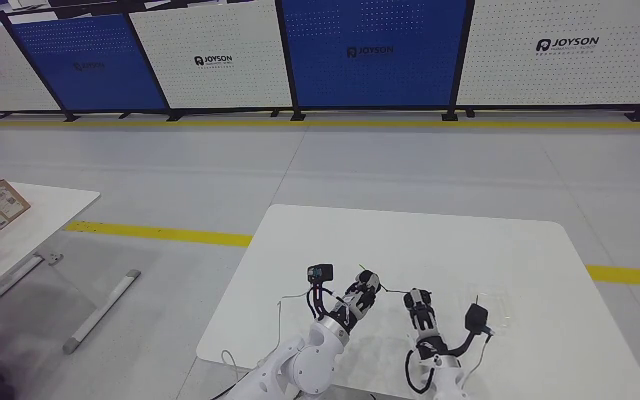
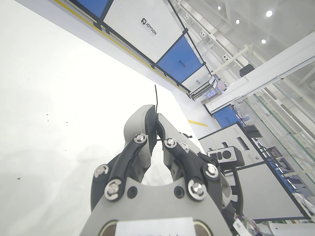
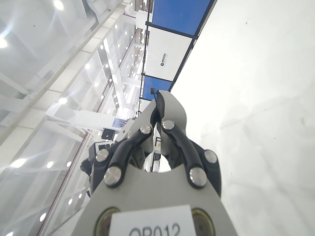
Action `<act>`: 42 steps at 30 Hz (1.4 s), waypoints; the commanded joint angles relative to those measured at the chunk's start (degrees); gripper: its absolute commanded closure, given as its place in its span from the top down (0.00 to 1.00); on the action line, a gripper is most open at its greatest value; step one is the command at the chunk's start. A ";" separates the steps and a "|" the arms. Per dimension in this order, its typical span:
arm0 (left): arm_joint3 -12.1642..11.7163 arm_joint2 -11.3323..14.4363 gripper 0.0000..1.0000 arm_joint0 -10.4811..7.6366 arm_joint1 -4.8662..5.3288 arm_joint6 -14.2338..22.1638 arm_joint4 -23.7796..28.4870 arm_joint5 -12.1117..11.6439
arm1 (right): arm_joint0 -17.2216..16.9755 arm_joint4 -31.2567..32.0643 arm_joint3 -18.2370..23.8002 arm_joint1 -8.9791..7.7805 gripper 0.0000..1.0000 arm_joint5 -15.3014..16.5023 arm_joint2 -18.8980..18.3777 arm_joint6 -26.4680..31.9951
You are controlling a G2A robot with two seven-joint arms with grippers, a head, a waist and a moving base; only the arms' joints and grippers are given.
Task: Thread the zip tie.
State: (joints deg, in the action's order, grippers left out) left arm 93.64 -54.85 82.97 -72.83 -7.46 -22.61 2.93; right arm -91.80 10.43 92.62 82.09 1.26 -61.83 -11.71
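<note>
A thin black zip tie (image 1: 388, 290) spans the short gap between my two grippers, above the front part of the white table (image 1: 420, 240). My left gripper (image 1: 367, 284) is shut on the strap. In the left wrist view the pointed tail (image 2: 155, 95) sticks out past the closed fingertips of the left gripper (image 2: 156, 114). My right gripper (image 1: 416, 299) sits close beside it and is shut on the other end. The small square head (image 3: 152, 90) pokes out just beyond the tips of the right gripper (image 3: 157, 100).
A clear plastic tray (image 1: 497, 304) lies on the table just right of the right arm. The table's front edge runs right under both arms. A second white table (image 1: 40, 215) stands off to the left across the floor.
</note>
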 commanded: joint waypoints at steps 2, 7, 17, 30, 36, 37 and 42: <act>0.00 0.00 0.00 0.00 0.00 0.00 0.00 0.00 | 0.00 0.03 -0.01 0.06 0.00 0.01 0.00 -0.04; 0.00 0.00 0.00 0.00 0.00 0.00 0.00 0.00 | -0.60 0.19 0.36 0.06 0.00 0.41 -0.41 -0.26; 0.00 0.00 0.00 0.00 0.00 0.00 0.00 0.00 | -0.99 0.66 0.79 0.15 0.00 0.11 -0.54 0.14; 0.00 0.00 0.00 0.00 0.00 0.00 0.00 0.00 | -0.18 0.79 0.10 0.50 0.00 -0.40 -0.04 0.29; 0.00 0.00 0.00 0.00 0.00 0.00 0.00 0.00 | -0.39 0.90 0.15 0.62 0.00 -0.23 -0.06 -0.18; 0.00 0.00 0.00 0.00 0.00 0.00 0.00 0.00 | -0.56 0.68 0.26 0.62 0.00 -0.02 -0.24 -0.46; -0.26 0.09 0.00 -0.06 -0.13 -1.01 -1.49 0.49 | -1.30 -1.17 0.43 0.67 0.00 2.03 -1.20 -1.76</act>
State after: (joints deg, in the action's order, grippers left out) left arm 93.42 -54.81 82.91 -72.92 -8.12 -23.65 3.20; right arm -93.12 9.21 93.07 82.76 3.35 -63.06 -13.52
